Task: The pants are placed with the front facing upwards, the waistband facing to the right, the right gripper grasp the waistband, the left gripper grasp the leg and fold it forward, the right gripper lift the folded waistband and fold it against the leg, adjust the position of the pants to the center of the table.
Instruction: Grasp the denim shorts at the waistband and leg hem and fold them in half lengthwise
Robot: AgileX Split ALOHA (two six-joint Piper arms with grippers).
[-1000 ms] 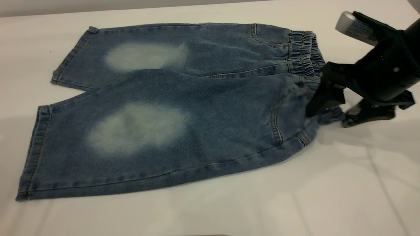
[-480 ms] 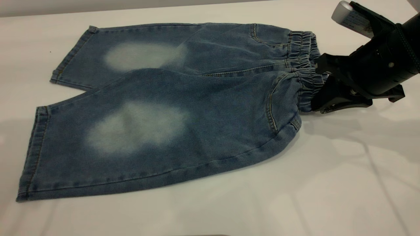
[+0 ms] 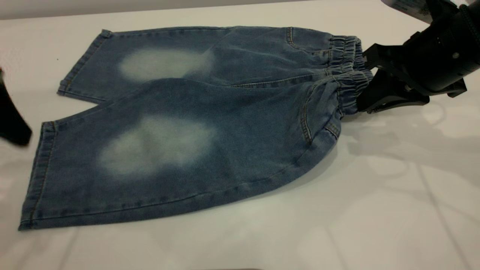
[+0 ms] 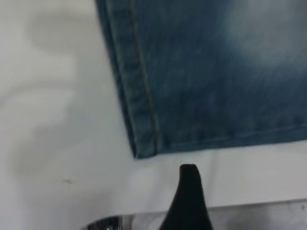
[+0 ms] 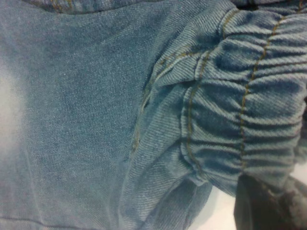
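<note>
Exterior view: the pants (image 3: pixel 187 123) lie front up on the table (image 3: pixel 375 210), both legs spread flat toward its left edge and the waistband (image 3: pixel 348 75) toward the right edge. The right gripper (image 3: pixel 369 99) is pinched onto the near end of the waistband, which is raised off the tabletop and bunched at the grip; the right wrist view confirms the gathered band (image 5: pixel 244 105) pulled up tight against the claw. The waistband grasp is judged complete.

The left gripper (image 3: pixel 11 120) appears only as a dark shape at the table's left edge, just beside the near leg's hem. In the left wrist view its tip (image 4: pixel 189 191) hovers apart from the hem corner (image 4: pixel 144 148), not touching cloth. Whether its fingers are spread or closed cannot be told from either view; it probably holds nothing.

Outstanding, as judged: the leg grasp, the forward fold, the waistband-to-leg fold, and centring on the table. No fold is visible in the pants yet.
</note>
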